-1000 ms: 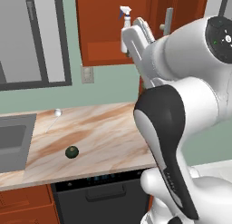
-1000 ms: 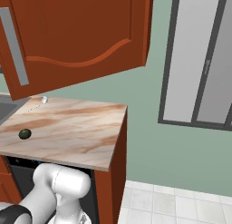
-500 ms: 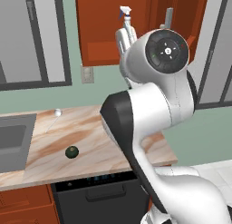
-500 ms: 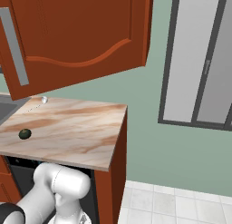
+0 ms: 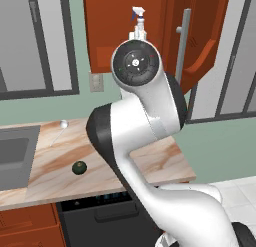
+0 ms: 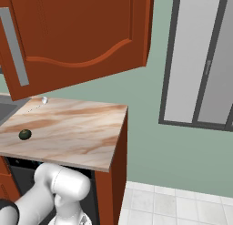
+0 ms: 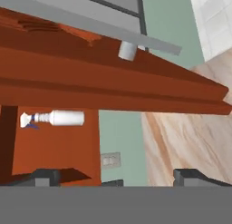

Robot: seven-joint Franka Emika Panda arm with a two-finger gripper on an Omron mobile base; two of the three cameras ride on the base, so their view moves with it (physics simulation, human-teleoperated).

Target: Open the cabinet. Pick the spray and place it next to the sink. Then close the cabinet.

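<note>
Green kitchen wall backs a marble counter point(image 5: 100, 156), with grey-framed window panels to either side. Above it hangs the cabinet point(image 5: 125, 31); its door point(image 6: 77, 37) stands swung wide, bar handle point(image 5: 183, 38) out in front, so the first step of the task looks done. At the counter's left end sits the sink point(image 5: 15, 153), well apart from the cabinet's shelf. A small dark green ball point(image 5: 79, 167) lies on the marble, near the sink, and a tiny pale knob of something rests further back by the wall; what it is I cannot tell.

Inside the cabinet stands the spray point(image 5: 138, 22), upright on the shelf, its trigger head and blue tip poking above the arm's big round joint. In the hand view the bottle point(image 7: 54, 118) lies sideways only because the camera is rolled.

Gripper point(image 7: 118, 175): its two dark tips sit far apart at the bottom of the hand view, spread wide, with nothing between them. The bottle is ahead of the fingers, not touched.

By my reckoning: opening done; grasping, carrying to the sink's side, and shutting the door are all left.
</note>
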